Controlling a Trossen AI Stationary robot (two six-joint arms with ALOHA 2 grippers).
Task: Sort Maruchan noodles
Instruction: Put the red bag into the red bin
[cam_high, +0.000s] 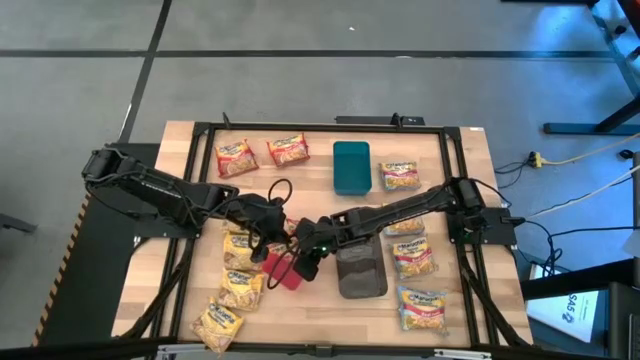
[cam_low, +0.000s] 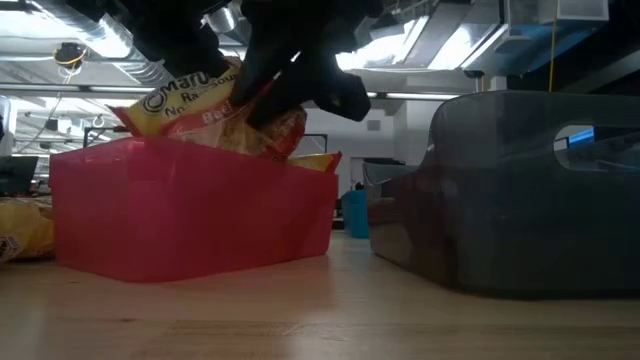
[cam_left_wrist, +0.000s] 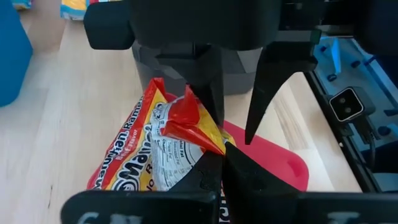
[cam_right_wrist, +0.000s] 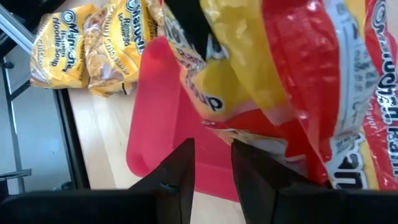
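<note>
My left gripper (cam_left_wrist: 222, 154) is shut on a red-and-yellow Maruchan packet (cam_left_wrist: 146, 155) held over the red tray (cam_high: 287, 276) at the table's middle near side. In the low view the packet (cam_low: 205, 115) sticks up above the tray's rim (cam_low: 190, 165), and its lower part is hidden behind the wall. My right gripper (cam_right_wrist: 211, 155) is open just beside the packet's edge (cam_right_wrist: 249, 124), over the same tray; whether it touches the packet does not show. Other packets lie flat on the table: red ones (cam_high: 260, 153), yellow ones (cam_high: 240, 285), blue-and-pink ones (cam_high: 412, 258). My left gripper pinches a crumpled red corner of the packet (cam_left_wrist: 198, 134) between its two fingers. The packet is tilted, its rest reaching away from the fingers over the red tray (cam_left_wrist: 286, 165). Whether its lower end rests in the tray is hidden by the tray wall.
A grey tray (cam_high: 362, 268) stands right of the red one, close beside it. A teal tray (cam_high: 350, 166) sits at the far middle. Both arms crowd the middle of the table. A black frame (cam_high: 200, 130) borders the work area.
</note>
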